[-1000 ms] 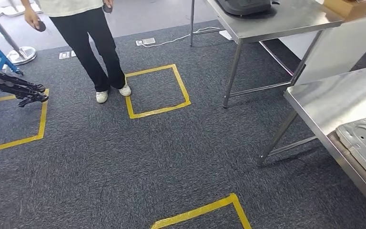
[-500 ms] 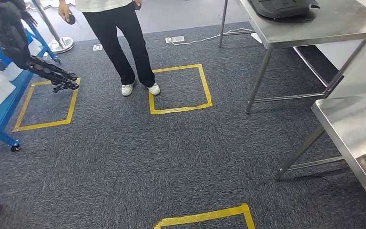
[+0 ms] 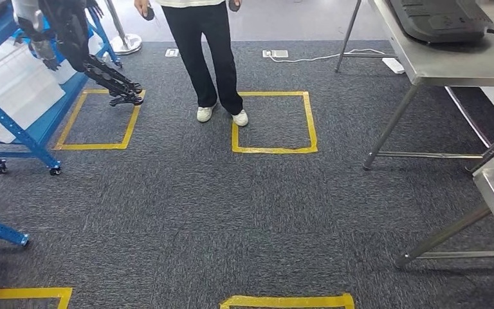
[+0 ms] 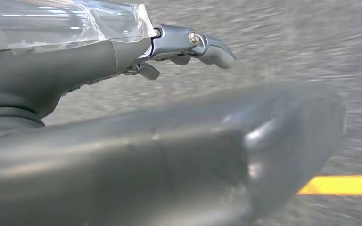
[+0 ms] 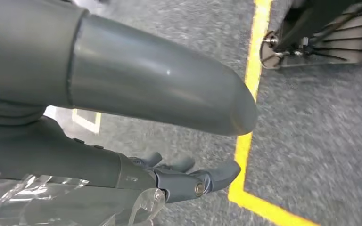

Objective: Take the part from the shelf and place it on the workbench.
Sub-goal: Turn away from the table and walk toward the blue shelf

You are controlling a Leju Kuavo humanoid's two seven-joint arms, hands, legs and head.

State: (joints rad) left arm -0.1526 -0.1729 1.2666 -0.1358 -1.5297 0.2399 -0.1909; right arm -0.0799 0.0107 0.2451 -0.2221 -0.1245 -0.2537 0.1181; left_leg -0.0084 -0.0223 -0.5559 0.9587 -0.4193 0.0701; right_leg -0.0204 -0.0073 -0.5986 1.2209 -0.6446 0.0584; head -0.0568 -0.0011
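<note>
Over the grey floor (image 3: 186, 212), the left hand (image 4: 188, 47) and right hand (image 5: 188, 179) are held with fingers apart, nothing in them. Blue shelf (image 3: 19, 129) is seen nearby.

Left hand (image 4: 179, 47): thick grey thumb, darker fingers, bright screw at metal knuckle, clear film over wrist cover. Right hand (image 5: 169, 155): same grey thumb, screw, crinkled film. Another robot's dark legs in head view.
</note>
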